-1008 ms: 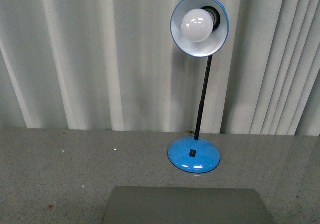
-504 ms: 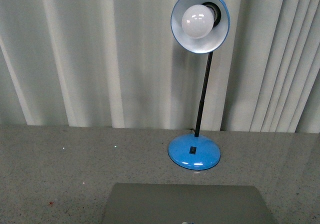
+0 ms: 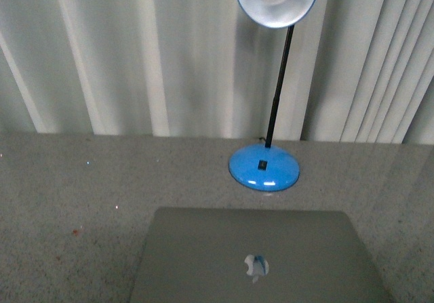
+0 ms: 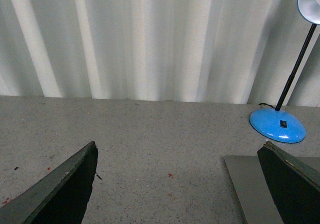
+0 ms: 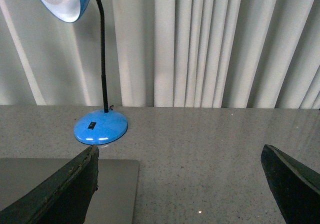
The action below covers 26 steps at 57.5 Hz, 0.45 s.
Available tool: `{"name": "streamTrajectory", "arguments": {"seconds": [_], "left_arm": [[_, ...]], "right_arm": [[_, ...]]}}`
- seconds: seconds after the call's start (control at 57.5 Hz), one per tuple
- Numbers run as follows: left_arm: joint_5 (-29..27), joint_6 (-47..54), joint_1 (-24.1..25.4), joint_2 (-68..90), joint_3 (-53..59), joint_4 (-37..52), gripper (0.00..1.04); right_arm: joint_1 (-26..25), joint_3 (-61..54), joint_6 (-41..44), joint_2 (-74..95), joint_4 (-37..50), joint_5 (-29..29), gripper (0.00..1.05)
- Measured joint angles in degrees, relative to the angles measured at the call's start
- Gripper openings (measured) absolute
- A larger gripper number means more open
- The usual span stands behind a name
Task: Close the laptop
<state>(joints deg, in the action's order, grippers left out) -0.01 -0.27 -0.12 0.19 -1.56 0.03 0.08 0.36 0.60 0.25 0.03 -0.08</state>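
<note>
The laptop (image 3: 258, 259) lies shut on the speckled grey table (image 3: 74, 194), its plain grey lid up with the shiny logo (image 3: 256, 266) showing, at the near edge of the front view and cut off by the frame below. Pale pleated curtains (image 3: 135, 52) hang along the table's far edge. A blue desk lamp (image 3: 264, 167) stands just behind the laptop's far edge, apart from it, its round base on the table and its shade leaning forward overhead. Wide bare tabletop lies to both sides of the laptop. The left gripper (image 4: 177, 184) and right gripper (image 5: 180, 184) both have fingers spread wide, holding nothing, above the table at either side of the laptop.
</note>
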Motion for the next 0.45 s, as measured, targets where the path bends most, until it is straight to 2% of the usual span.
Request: {"name": "streamTrajectory", "arguments": {"seconds": [0.452], "left_arm": [[0.00, 0.00, 0.00, 0.00, 0.00, 0.00, 0.98]], "right_arm": [[0.00, 0.00, 0.00, 0.00, 0.00, 0.00, 0.97]]}}
